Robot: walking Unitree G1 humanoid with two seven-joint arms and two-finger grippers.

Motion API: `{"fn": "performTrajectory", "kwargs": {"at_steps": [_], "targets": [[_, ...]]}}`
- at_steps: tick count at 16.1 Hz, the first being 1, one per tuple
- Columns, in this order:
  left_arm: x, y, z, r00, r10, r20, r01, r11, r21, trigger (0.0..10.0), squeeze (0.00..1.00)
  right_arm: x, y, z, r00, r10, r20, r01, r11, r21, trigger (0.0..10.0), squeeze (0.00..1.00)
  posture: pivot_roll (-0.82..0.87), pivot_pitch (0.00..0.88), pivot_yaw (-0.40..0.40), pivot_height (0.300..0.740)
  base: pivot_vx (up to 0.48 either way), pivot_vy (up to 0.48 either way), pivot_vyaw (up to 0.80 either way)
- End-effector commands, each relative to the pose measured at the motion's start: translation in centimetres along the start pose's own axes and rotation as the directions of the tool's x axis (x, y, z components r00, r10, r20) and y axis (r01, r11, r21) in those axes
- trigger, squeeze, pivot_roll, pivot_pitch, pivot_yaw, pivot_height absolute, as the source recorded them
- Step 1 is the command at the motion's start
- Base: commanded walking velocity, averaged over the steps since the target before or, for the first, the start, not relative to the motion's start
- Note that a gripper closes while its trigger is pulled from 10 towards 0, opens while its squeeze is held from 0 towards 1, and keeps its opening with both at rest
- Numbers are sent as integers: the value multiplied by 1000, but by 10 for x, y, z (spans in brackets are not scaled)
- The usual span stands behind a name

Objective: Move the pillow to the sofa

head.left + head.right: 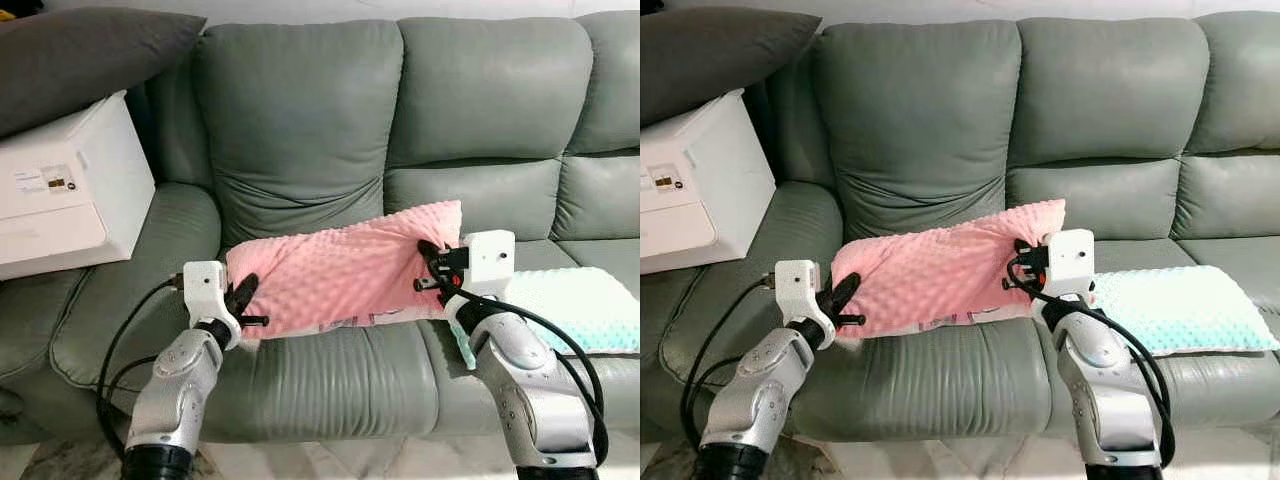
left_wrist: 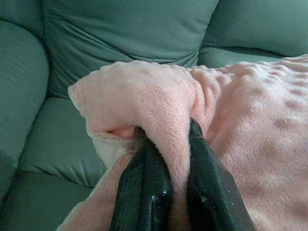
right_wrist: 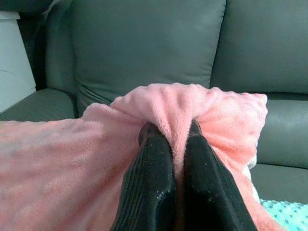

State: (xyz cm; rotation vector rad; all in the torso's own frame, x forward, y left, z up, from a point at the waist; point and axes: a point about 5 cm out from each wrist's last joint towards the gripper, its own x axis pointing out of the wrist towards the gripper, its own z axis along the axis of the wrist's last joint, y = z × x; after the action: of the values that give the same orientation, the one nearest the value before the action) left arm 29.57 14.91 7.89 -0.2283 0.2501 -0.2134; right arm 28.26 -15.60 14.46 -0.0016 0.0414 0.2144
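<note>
Grey-green leather sofa (image 1: 300, 120) fills my view, its seat cushions running edge to edge. Both my arms reach forward over the seat's front edge. I have the left gripper (image 1: 243, 305) pinched on the pink pillow (image 1: 340, 275) at its left end, the right gripper (image 1: 428, 268) clamped on its right end, the pillow stretched between them above the seat. Beside it a mint dotted pillow (image 1: 570, 305) lies on the seat's right part; a white box (image 1: 65, 190) sits on the left armrest under a dark grey cushion (image 1: 80, 55).

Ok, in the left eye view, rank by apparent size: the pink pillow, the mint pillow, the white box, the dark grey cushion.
1. Pink pillow, nearest the camera
2-3. White box and dark grey cushion: alike, both cropped by the frame
4. Mint pillow, partly hidden and cropped
</note>
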Motion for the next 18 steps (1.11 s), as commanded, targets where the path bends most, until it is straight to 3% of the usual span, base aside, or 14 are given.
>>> {"fn": "performTrajectory", "kwargs": {"at_steps": [1, 5, 7, 12, 15, 18], "targets": [[5, 4, 8, 1000, -1, 25, 0, 1000, 28, 10000, 0, -1, 0, 5, 1000, -1, 20, 1, 1000, -1, 10000, 0, -193, 0, 14, 740, 0, 0, 0], [15, 9, 11, 999, 25, 39, -28, 997, 71, 10000, 0, -4, 1, -5, 1000, -4, -10, 4, 1000, 8, 10000, 0, -194, 0, 19, 740, 0, 0, 0], [19, 22, 0, 997, 70, 20, -72, 988, 140, 10000, 0, -6, 5, -17, 999, 6, -53, -5, 1000, 16, 10000, 0, -193, 0, 26, 740, 0, 0, 0], [4, 45, -12, 988, 154, 15, -154, 973, 174, 10000, 0, -15, 13, -35, 993, 22, -114, -16, 998, 53, 10000, 0, -151, 68, 26, 740, 0, 0, 0], [8, 46, -16, 983, 183, 24, -184, 962, 203, 10000, 0, -14, 19, -45, 990, 34, -139, -27, 998, 52, 10000, 0, -149, 123, 44, 740, 0, 0, 0], [20, 43, 3, 979, 184, 89, -199, 958, 206, 10000, 0, -7, 21, -46, 991, 35, -127, -27, 998, 57, 10000, 0, -144, 193, 63, 740, 0, 0, 0]]}}
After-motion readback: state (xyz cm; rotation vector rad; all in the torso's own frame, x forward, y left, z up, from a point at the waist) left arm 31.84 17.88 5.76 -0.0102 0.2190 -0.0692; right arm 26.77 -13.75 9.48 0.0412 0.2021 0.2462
